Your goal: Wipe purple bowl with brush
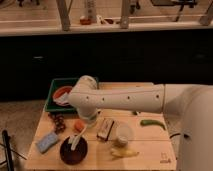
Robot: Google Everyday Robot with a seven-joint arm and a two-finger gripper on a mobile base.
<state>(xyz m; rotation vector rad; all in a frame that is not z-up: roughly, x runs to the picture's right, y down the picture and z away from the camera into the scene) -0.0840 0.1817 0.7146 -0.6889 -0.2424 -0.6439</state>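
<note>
Near front-left corner of wooden table (pixel 150 152): purple bowl (pixel 66 153), upright, close to the front edge. Brush (pixel 75 141) inside it, slim white handle tilted up toward the back, crossing the bowl's back rim; head end down on the reddish-brown inside. Gripper (pixel 85 121) just behind the bowl, over the handle's upper end, at the tip of the white arm reaching in from the right edge. Grip state: can't tell, tucked under the wrist housing. Contact with the handle: can't tell either.

Small orange object (pixel 78 125) tight beside the gripper on its left-edge side, just behind the bowl. Blue sponge (pixel 47 142) between bowl and left edge, apart from the bowl. Dark clustered item (pixel 57 121) behind the sponge.

Green tray (pixel 52 102) at back-left corner, orange-red bowl (pixel 62 93) with white cloth inside it, partly covered by the arm.

Light block (pixel 105 128) with a dark edge mid-table, toward the right of the gripper. Pale cup (pixel 123 133) just beside the block; yellowish item (pixel 122 151) in front of the cup, near the front edge. Green pepper-like piece (pixel 151 123) toward the right edge, well apart from the bowl.
</note>
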